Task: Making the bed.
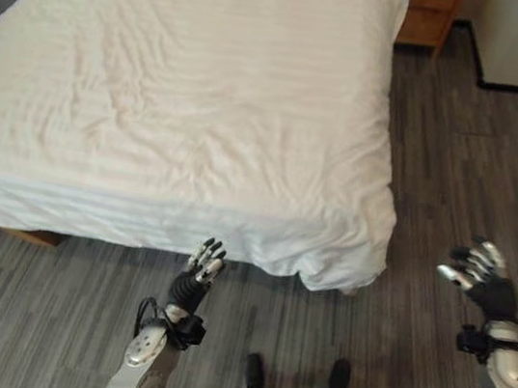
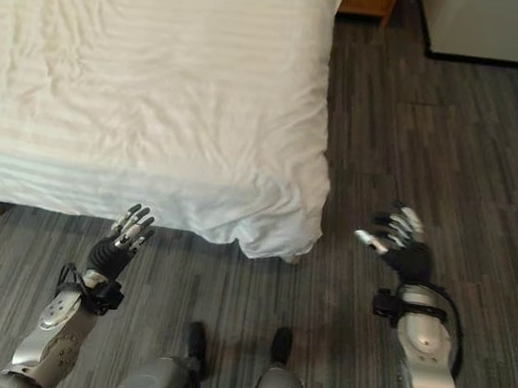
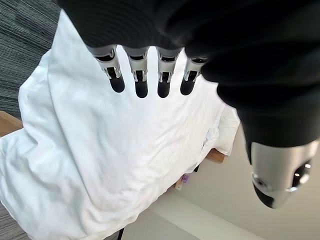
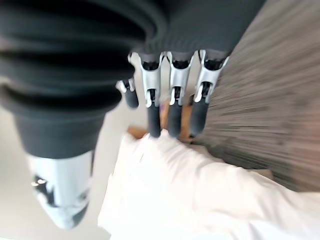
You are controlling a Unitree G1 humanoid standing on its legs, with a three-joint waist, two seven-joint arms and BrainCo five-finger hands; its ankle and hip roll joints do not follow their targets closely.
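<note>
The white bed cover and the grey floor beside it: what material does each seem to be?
The white bed cover looks like soft woven cloth, probably cotton, matte: it wrinkles, shows faint woven stripes and drapes at the corner. The grey floor looks like wood-grain planks, laminate or vinyl, with streaked grain and visible seams; which one is unclear.

No text, label, number or sign can be read anywhere — not on the white bed [image 1: 186, 95], nor on the grey floor [image 1: 474, 187].
</note>
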